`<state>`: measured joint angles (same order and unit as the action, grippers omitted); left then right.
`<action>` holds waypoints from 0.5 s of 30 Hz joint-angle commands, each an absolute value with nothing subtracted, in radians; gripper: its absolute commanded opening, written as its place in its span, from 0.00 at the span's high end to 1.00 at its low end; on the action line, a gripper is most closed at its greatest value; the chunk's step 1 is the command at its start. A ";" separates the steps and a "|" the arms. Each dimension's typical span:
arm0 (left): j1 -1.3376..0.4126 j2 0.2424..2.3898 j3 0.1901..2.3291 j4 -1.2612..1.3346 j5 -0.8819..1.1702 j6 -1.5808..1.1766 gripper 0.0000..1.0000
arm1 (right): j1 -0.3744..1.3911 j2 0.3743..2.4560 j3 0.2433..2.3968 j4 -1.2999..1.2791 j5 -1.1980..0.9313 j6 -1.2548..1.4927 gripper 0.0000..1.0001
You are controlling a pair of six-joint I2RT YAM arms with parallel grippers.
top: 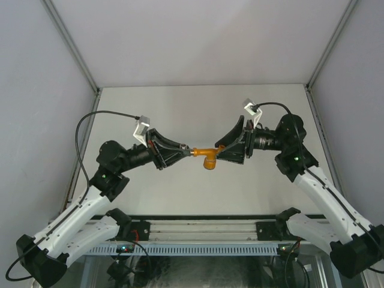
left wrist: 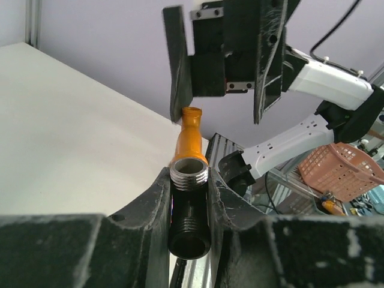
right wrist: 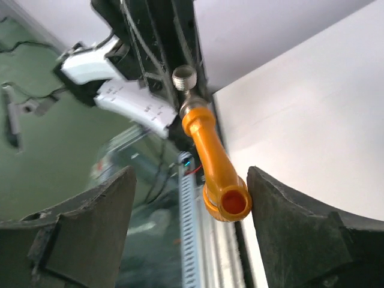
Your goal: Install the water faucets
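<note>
The orange-yellow faucet (top: 207,158) hangs in the air over the table's middle, between my two grippers. Its far end joins a grey metal threaded pipe fitting (left wrist: 189,170). My left gripper (top: 188,151) is shut on that fitting, and the faucet (left wrist: 188,139) sticks out beyond its jaws. My right gripper (top: 219,153) is open, its fingers wide apart on either side of the faucet's bent spout (right wrist: 223,195). The spout mouth lies close against one finger (right wrist: 294,222). The fitting also shows in the right wrist view (right wrist: 185,76). The faucet's knob is not visible.
The white table (top: 198,111) has walls on three sides. A metal rail (top: 198,230) with the arm bases runs along its near edge. A pink basket (left wrist: 345,171) stands beyond the table's edge.
</note>
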<state>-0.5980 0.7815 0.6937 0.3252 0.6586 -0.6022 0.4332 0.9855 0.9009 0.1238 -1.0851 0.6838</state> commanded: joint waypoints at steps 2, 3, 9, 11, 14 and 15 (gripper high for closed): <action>-0.591 0.769 0.754 0.348 0.633 -0.705 1.00 | 0.433 0.868 0.936 -0.011 -0.727 0.284 0.25; -0.591 0.770 0.751 0.356 0.632 -0.728 1.00 | 0.435 0.842 0.921 -0.019 -0.659 0.225 0.24; -0.587 0.758 0.742 0.373 0.597 -0.831 1.00 | 0.458 0.694 0.791 0.081 -0.530 -0.224 0.23; -0.572 0.750 0.747 0.353 0.584 -0.864 1.00 | 0.498 0.620 0.730 0.096 -0.552 -0.470 0.20; -0.534 0.747 0.749 0.335 0.581 -0.953 1.00 | 0.553 0.539 0.686 0.043 -0.529 -0.834 0.18; -0.517 0.747 0.747 0.340 0.588 -0.989 1.00 | 0.566 0.521 0.684 0.032 -0.497 -0.897 0.18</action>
